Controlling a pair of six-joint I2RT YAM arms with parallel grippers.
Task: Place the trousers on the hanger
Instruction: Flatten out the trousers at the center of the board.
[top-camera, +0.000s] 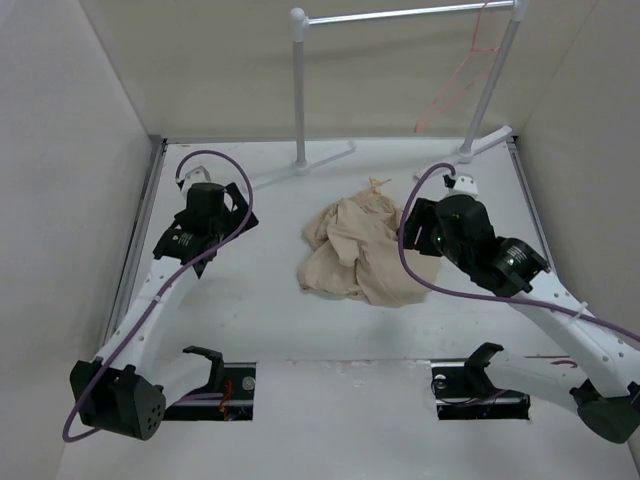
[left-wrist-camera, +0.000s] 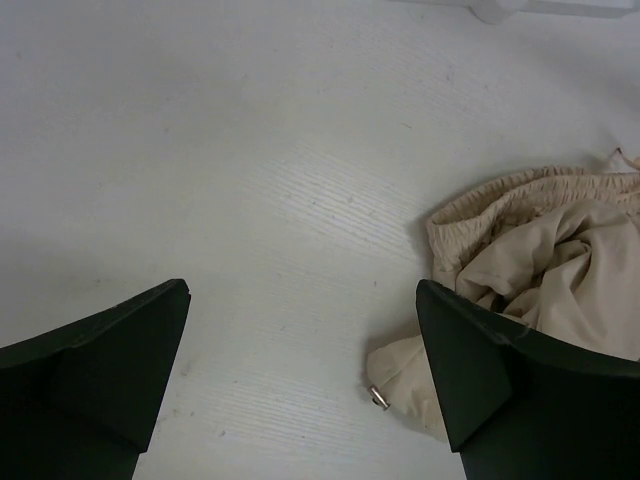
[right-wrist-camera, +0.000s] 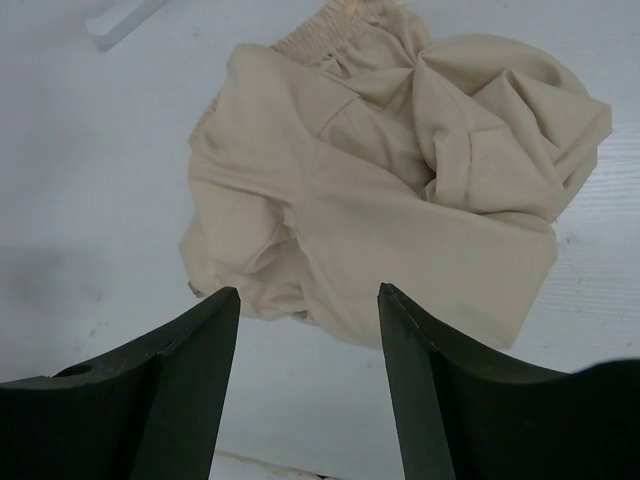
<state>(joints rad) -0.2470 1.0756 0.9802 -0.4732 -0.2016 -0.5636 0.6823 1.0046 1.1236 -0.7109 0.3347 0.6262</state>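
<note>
Trousers (top-camera: 360, 255) lie crumpled mid-table (top-camera: 260, 330), soft, light and floppy. The gathered waistband (right-wrist-camera: 320, 25) looks the surest place to pinch. Over them hovers the right gripper (right-wrist-camera: 308, 300), jaws apart and empty. The left gripper (left-wrist-camera: 300, 300) gapes wide beside them. Behind, the hanger (top-camera: 455, 85) hangs on the rail (top-camera: 400, 14).

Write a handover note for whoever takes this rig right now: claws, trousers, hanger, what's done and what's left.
Left claw: wide open, empty, over bare table to the left of the trousers.
Right claw: open, empty, above the right edge of the trousers.
Trousers: crumpled heap mid-table, elastic waistband toward the back.
Hanger: hanging on the white rail at back right, apart from the trousers.
Done: nothing yet; no cloth gripped.
Left: grasp the trousers and get them onto the hanger.
</note>
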